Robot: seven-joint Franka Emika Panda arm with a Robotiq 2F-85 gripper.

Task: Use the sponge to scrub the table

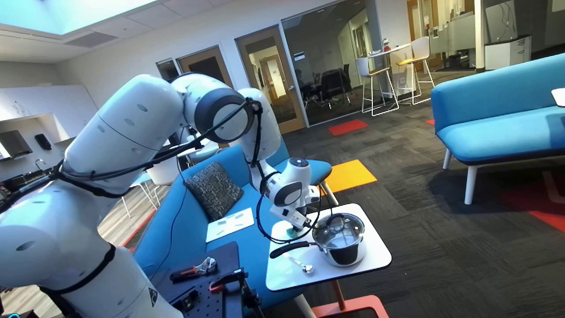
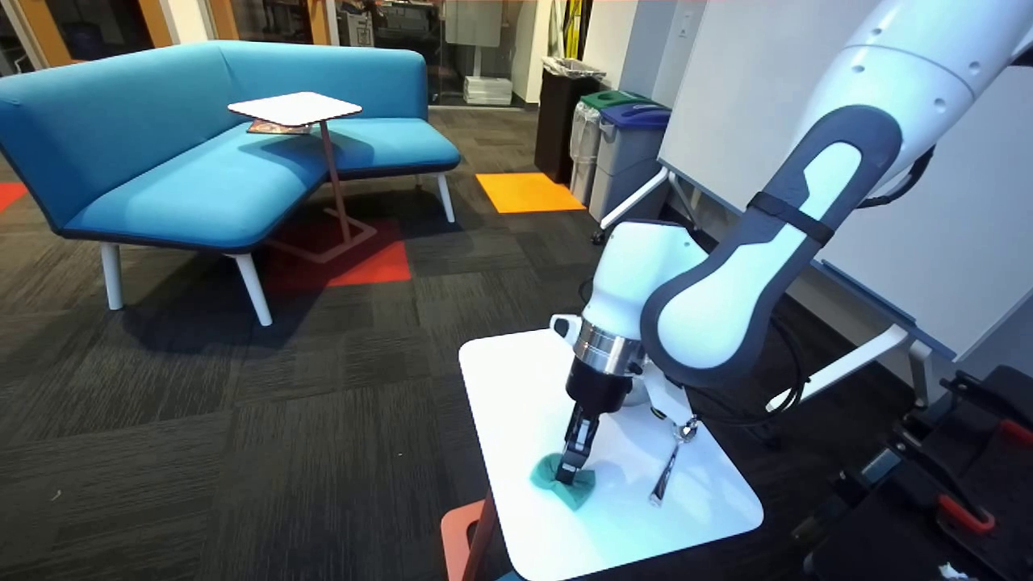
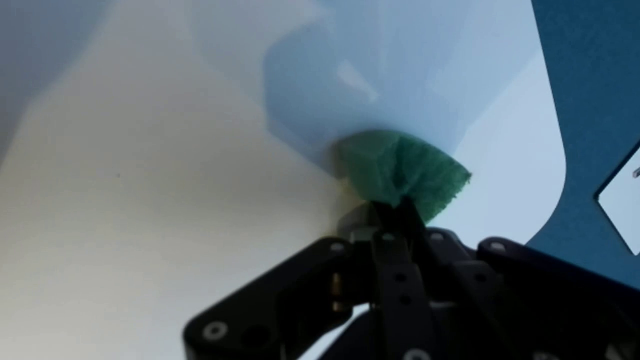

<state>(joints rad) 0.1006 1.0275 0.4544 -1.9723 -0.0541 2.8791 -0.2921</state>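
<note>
Pinching a teal sponge (image 3: 415, 170), end effector (image 2: 570, 474) over white round-cornered table (image 2: 621, 520), blue sofa (image 1: 242, 240) alongside, dark patchwork carpet (image 2: 347, 420).

A wide stretch of white table (image 3: 150, 200) lies open beside the sponge (image 3: 407, 167). A lidded pot (image 1: 344, 251), its handle (image 1: 290, 248) jutting outward, and a spoon (image 1: 307, 268) obstruct passage nearby.

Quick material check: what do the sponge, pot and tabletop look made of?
Sponge: likely foam with a fibrous matte face, from its fuzzy edge and soft fold.
Pot: probably polished steel, given its mirror-like sides; its glossy lid could be glass.
Tabletop: smooth satin white, perhaps laminate; no wood grain shows.
</note>
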